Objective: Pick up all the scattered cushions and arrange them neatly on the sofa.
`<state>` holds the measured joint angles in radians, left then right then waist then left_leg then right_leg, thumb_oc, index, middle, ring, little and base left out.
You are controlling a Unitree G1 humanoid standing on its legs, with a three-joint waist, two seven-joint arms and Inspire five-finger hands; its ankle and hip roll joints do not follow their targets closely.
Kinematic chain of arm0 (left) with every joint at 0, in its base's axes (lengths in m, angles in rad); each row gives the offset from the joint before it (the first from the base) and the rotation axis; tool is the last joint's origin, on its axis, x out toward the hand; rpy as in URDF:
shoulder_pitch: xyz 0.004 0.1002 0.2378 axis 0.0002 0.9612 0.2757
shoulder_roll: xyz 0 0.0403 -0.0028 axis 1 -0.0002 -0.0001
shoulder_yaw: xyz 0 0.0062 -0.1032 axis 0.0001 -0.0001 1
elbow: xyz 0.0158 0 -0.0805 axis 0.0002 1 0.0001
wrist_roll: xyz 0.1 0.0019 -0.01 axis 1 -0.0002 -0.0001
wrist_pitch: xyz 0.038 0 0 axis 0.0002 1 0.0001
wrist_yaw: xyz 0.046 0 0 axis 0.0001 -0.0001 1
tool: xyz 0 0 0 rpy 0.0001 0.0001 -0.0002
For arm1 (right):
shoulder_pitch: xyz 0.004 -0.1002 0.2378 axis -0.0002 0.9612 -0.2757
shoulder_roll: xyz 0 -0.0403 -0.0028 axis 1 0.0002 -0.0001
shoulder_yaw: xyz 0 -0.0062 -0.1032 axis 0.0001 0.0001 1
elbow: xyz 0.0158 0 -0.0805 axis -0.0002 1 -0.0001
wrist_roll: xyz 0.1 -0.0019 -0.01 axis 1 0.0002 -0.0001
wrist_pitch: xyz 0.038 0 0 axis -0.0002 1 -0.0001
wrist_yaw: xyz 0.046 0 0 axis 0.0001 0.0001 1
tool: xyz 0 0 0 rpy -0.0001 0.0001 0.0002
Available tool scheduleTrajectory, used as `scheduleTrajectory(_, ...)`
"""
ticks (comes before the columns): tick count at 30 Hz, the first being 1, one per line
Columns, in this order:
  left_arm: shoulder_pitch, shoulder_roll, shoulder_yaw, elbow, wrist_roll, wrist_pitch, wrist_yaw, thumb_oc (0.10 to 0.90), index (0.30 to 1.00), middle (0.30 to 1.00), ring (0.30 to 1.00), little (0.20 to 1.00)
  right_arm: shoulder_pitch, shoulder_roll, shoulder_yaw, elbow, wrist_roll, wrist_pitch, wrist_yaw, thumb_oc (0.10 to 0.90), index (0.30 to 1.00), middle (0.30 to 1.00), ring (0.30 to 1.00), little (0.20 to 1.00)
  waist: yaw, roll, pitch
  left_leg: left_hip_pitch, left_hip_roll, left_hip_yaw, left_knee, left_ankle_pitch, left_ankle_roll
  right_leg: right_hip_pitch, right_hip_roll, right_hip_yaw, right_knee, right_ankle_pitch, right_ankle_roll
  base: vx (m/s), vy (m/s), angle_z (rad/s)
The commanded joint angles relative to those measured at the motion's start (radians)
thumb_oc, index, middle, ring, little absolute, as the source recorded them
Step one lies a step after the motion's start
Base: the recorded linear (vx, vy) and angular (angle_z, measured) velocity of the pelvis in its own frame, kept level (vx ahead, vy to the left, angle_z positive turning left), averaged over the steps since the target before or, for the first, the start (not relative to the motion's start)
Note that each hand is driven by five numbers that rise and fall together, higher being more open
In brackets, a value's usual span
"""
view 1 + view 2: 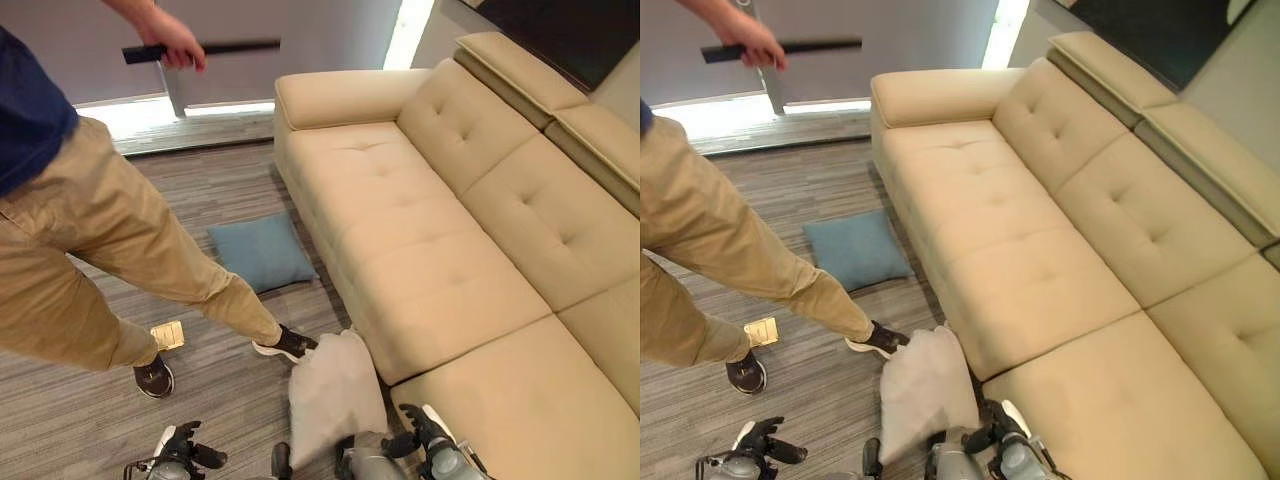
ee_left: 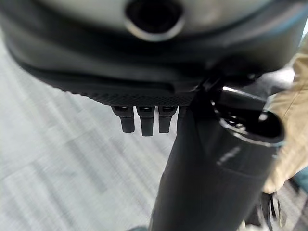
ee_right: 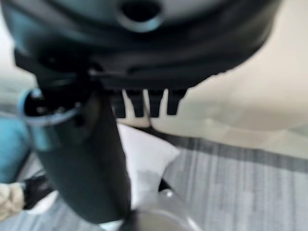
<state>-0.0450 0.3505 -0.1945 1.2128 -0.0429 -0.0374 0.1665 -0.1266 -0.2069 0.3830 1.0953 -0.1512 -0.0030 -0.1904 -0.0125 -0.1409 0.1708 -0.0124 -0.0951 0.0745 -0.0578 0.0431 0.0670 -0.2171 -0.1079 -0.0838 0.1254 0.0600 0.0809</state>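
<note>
A living room or lounge: a long beige tufted fabric sofa (image 1: 440, 230) stands on grey striped plank floor (image 1: 200, 160), with a blue square cushion (image 1: 262, 251) lying beside it.

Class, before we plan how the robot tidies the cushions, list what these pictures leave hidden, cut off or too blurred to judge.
1. White cushion: its lower edge is covered by the robot's legs in the eye views, so whether it is gripped is unclear.
2. Right hand: its wrist view is blurred; fingers still readable as open.
3. Left hand: only the floor behind it is blurred.
4. Person: cut off by the left edge.
5. Sofa: its right end runs off the frame.
6. Blue cushion: fully visible.
</note>
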Motion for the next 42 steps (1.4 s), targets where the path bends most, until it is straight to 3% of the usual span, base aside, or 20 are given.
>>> scheduleTrajectory(1,0.001,0.011,0.004,0.014,0.026,-0.016,0.01,0.8,0.9,0.9,0.9,0.9,-0.029,-0.06,-0.002,-0.005,-0.005,-0.007,-0.03,0.8,0.9,0.9,0.9,0.9,-0.001,0.0,-0.01,-0.074,0.042,0.021,0.067,-0.087,-0.043,0.056,0.012,-0.001,-0.045,-0.032,0.049,0.08,-0.026,0.02)
scheduleTrajectory(11,0.027,-0.005,0.003,0.021,0.048,-0.009,0.01,0.8,0.9,0.9,0.9,0.9,-0.009,-0.07,-0.003,-0.009,-0.018,-0.006,-0.027,0.8,0.9,0.9,0.9,0.9,-0.003,0.011,-0.042,-0.019,0.051,0.021,0.008,-0.084,-0.053,0.114,0.018,-0.008,-0.095,-0.036,0.046,0.05,-0.03,-0.02)
scheduleTrajectory(18,0.009,-0.003,-0.012,0.007,0.049,-0.01,0.01,0.8,0.9,0.9,0.9,0.9,-0.025,-0.077,0.013,-0.006,-0.032,-0.006,-0.026,0.8,0.9,0.9,0.9,0.9,-0.003,0.016,-0.033,-0.031,0.056,0.019,0.001,-0.076,-0.058,0.103,0.022,-0.002,-0.099,-0.035,0.044,-0.01,-0.042,-0.02)
scheduleTrajectory(21,-0.041,0.009,-0.037,-0.013,0.029,-0.017,0.019,0.8,0.9,0.9,0.9,0.9,-0.078,-0.087,0.045,-0.019,-0.04,-0.008,-0.034,0.8,0.9,0.9,0.9,0.9,0.005,0.018,0.024,-0.117,0.061,0.014,0.046,-0.069,-0.061,0.031,0.016,-0.001,-0.071,-0.032,0.037,-0.2,-0.072,0.04)
scheduleTrajectory(22,-0.084,0.016,-0.055,-0.027,-0.001,-0.025,0.028,0.8,0.9,0.9,0.9,0.9,-0.133,-0.1,0.065,-0.034,-0.036,-0.006,-0.044,0.8,0.9,0.9,0.9,0.9,0.014,0.021,0.07,-0.207,0.064,0.004,0.097,-0.06,-0.066,-0.046,0.008,-0.003,-0.041,-0.024,0.028,-0.34,-0.11,0.05)
scheduleTrajectory(29,-0.179,0.036,-0.087,-0.046,-0.088,-0.048,0.052,0.8,0.9,0.9,0.9,0.9,-0.304,-0.128,0.135,-0.074,-0.019,0.0,-0.083,0.8,0.9,0.9,0.9,0.9,0.03,0.033,0.142,-0.411,0.061,0.0,0.157,-0.022,-0.082,-0.239,0.008,-0.013,0.004,-0.005,0.009,-0.15,-0.11,0.1)
scheduleTrajectory(36,-0.29,0.048,-0.134,-0.097,-0.157,-0.075,0.08,0.8,0.9,0.9,0.9,0.9,-0.584,-0.193,0.219,-0.119,-0.016,0.005,-0.143,0.8,0.9,0.9,0.9,0.9,0.029,0.08,0.235,-0.649,0.078,0.016,0.173,0.043,-0.105,-0.515,0.012,-0.015,0.076,0.014,0.0,-0.13,-0.094,0.05)
scheduleTrajectory(42,-0.333,0.071,-0.145,-0.205,-0.218,-0.112,0.101,0.8,0.9,0.9,0.9,0.9,-0.746,-0.252,0.252,-0.111,-0.026,0.007,-0.186,0.8,0.9,0.9,0.9,0.9,0.03,0.121,0.279,-0.789,0.083,0.017,0.193,0.06,-0.111,-0.685,0.017,-0.002,0.139,0.015,0.001,-0.06,-0.066,0.02)
